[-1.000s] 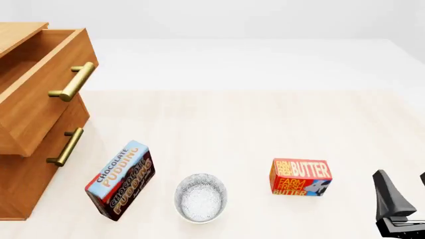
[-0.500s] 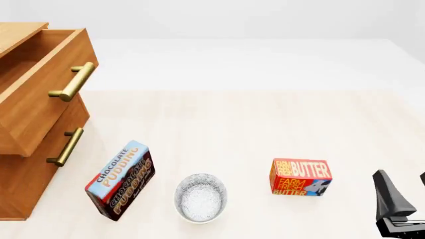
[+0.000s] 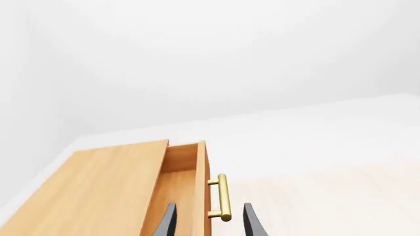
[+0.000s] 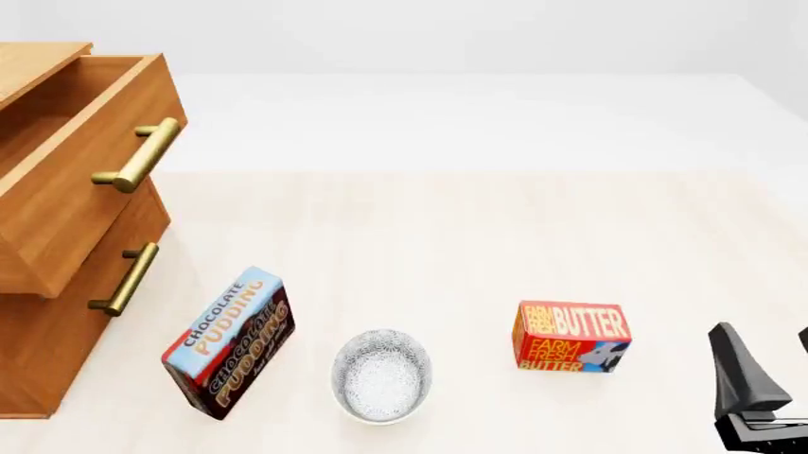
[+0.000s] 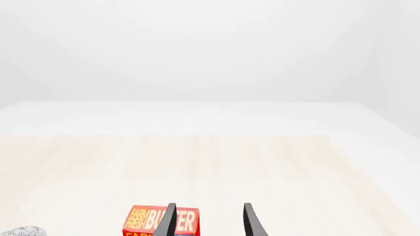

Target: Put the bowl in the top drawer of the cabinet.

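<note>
The bowl (image 4: 381, 375), white with fine dark speckles, sits on the table near the front edge, between the pudding box and the butter box; its rim just shows in the right wrist view (image 5: 23, 231). At the far left stands the cabinet (image 4: 38, 331), and its top drawer (image 4: 76, 180) is pulled open with a brass handle (image 4: 136, 156). My right gripper (image 4: 765, 340) is open and empty at the front right, right of the butter box. Only the left wrist view shows my left gripper (image 3: 210, 226), open and empty, facing the open top drawer (image 3: 180, 164) and its handle (image 3: 223, 196).
A chocolate pudding box (image 4: 230, 342) stands tilted just left of the bowl. A red butter box (image 4: 570, 338) lies to the bowl's right, also visible beyond my right fingers (image 5: 161, 221). The lower drawer (image 4: 127, 279) is shut.
</note>
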### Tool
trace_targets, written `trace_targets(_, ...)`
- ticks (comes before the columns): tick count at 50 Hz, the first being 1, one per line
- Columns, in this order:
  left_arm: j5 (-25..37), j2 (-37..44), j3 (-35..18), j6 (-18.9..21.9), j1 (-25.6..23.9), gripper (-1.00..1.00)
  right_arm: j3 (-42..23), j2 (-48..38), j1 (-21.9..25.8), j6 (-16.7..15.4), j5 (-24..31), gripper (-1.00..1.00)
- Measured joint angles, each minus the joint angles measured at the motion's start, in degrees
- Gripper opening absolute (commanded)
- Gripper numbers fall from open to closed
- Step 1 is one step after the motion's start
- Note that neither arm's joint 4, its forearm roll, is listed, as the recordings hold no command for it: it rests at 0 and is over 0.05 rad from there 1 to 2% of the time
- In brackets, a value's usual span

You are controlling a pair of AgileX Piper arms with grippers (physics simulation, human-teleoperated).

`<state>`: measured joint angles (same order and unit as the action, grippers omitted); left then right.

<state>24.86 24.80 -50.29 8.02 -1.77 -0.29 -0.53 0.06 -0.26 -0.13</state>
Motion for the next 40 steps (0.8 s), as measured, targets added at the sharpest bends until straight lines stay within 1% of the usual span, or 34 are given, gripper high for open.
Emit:
trace_targets(9, 3.4, 6.2, -4.4, -1.0, 1.1, 1.0, 0.0, 0.0, 0.0, 0.0, 0.0, 1.0)
trace_targets(22, 8.9, 12.8, -10.4, -2.3, 0.5, 1.0, 0.0, 0.0, 0.0, 0.0, 0.0, 1.0)
trace_targets(28, 10.8, 15.6, -12.5, -3.3, 0.4, 1.0, 0.0, 0.0, 0.0, 0.0, 0.0, 1.0)
trace_targets(40, 13.2, 20.2, -15.7, -4.5, 1.8, 1.0, 0.0, 0.0, 0.0, 0.0, 0.0, 1.0)
